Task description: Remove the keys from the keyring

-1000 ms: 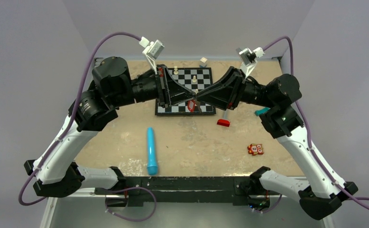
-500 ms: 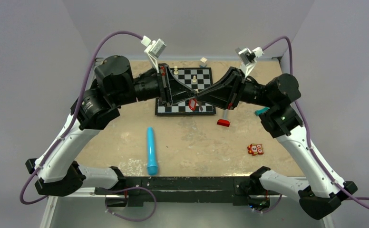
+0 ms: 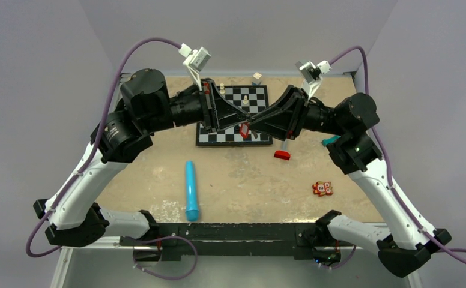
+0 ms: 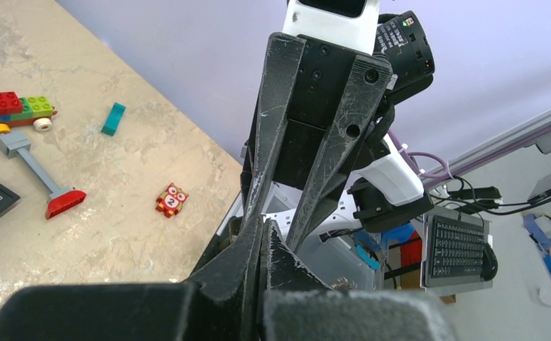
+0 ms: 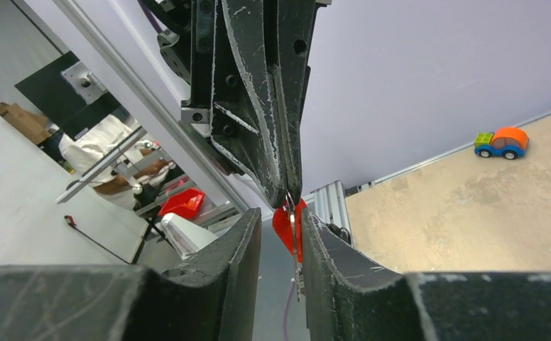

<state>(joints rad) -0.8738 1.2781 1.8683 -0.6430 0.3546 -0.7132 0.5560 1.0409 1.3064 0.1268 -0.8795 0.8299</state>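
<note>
overhead, left gripper pinches flat red plastic keyring (image 3: 243,129) with thin metal ring.

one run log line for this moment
left gripper: shut on keyring | right gripper: at ring, grip unclear | held above chessboard

Desk (image 3: 242,174): matt, mottled beige top, stone-like and lightly stained. Left pincer (image 5: 287,186) and right pincer (image 4: 262,234): matt black plastic fingers, scuffed and whitened along the edges; keyring (image 5: 282,226): smooth glossy red plastic tag on a thin bright metal ring. Blue cylinder (image 3: 191,189): smooth, slightly shiny plastic; chessboard (image 3: 250,96): flat satin black-and-white surface; purple cable (image 3: 393,174): smooth rubbery sheath.
</note>
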